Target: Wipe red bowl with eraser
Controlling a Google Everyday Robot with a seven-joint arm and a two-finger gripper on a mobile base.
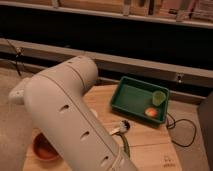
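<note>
The red bowl (43, 149) sits at the near left corner of the wooden table (150, 142), and my arm covers its right side. My big white arm (70, 115) fills the middle and left of the camera view, running from the upper middle down to the bottom edge. The gripper is hidden below or behind the arm and does not show. The eraser is not in view.
A green tray (134, 94) stands at the table's far right, holding a green cup (159, 97) and an orange object (151, 113). A small metal object (122, 127) and a yellowish-green object (125, 145) lie mid-table beside the arm. A black cable (180, 136) hangs at the right.
</note>
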